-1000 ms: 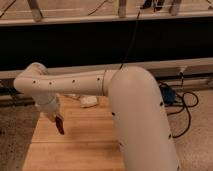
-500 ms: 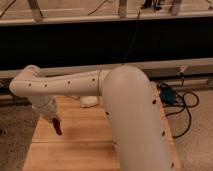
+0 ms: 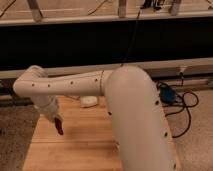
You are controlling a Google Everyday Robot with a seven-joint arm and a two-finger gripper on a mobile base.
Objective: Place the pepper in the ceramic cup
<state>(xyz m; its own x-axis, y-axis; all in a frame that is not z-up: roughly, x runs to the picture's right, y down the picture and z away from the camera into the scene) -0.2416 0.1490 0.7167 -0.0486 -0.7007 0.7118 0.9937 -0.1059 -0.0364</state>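
Finds gripper (image 3: pixel 55 121) clamped on pepper (image 3: pixel 59 127) dangling just below, raised off table (image 3: pixel 85 145) for carrying; no ceramic cup in view.

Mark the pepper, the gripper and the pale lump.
pepper (image 3: pixel 59 126): camera view, dark red middle.
gripper (image 3: pixel 55 120): camera view, lower left, its tip at the pepper.
pale lump (image 3: pixel 89 102): camera view, its top face.

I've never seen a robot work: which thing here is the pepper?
Find the wooden table under the big white arm, then follow the arm to its left end, where the gripper hangs over the table's left side. The pepper is the small dark red sliver pointing down from it, unlike the pale lump farther back.
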